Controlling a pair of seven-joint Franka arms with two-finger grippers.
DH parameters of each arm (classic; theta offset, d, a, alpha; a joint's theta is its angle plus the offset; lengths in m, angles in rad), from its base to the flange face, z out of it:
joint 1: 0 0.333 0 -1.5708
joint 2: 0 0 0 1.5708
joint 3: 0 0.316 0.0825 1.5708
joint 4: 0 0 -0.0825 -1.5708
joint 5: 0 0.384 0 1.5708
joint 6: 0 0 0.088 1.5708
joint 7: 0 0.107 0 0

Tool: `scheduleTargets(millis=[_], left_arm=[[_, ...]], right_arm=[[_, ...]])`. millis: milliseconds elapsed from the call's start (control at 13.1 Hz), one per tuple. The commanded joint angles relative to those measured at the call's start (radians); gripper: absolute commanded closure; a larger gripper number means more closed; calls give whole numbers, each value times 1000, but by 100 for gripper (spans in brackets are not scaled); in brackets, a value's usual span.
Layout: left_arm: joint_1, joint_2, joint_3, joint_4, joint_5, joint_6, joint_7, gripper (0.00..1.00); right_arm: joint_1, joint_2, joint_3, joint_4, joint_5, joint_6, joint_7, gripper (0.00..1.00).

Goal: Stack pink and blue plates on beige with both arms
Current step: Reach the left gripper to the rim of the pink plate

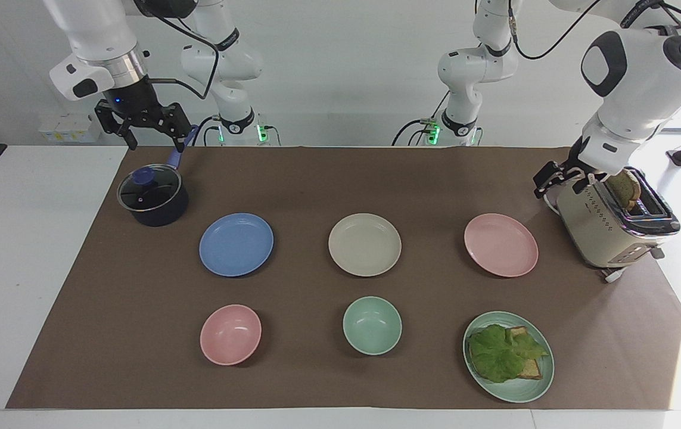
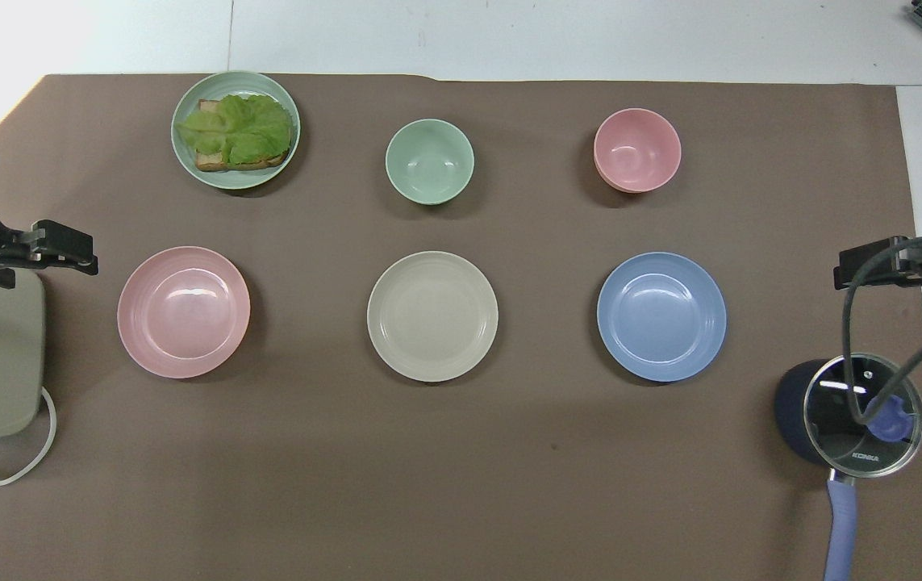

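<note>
Nothing is stacked yet; both grippers, left (image 1: 557, 179) and right (image 1: 143, 128), hang with fingers wide and empty. Next, the pink plate (image 1: 501, 245), at nine o'clock of the beige plate (image 1: 364, 245), needs gripping.

right arm (image 1: 93, 36): comes down from its base end, wrist vertical, forearm near upright. right gripper (image 1: 142, 128) hangs in the air, pointing straight down, fingers spread apart, nothing between them. in the overhead view only its tip shows at the frame edge (image 2: 872, 268).

left arm (image 1: 638, 65): elbow bent high, forearm sloping down and inward, wrist tilted. left gripper (image 1: 560, 176) hangs high, angled down, jaws apart, holding nothing. overhead view shows its black fingers (image 2: 61, 246) reaching in from the edge.

both grippers well apart, at opposite ends.
</note>
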Motion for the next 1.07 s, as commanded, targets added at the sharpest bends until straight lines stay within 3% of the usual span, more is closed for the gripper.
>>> scheduleTargets(millis=[0, 536, 995], left_arm=[[23, -17, 0, -162, -20, 159, 36, 0], [57, 47, 3, -327, -20, 394, 138, 0], [60, 135, 3, -328, -20, 471, 49, 0]], right_arm=[[-7, -17, 1, -21, 1, 15, -15, 0], [-7, -17, 1, -21, 1, 15, -15, 0], [-7, -17, 1, -21, 1, 15, -15, 0]])
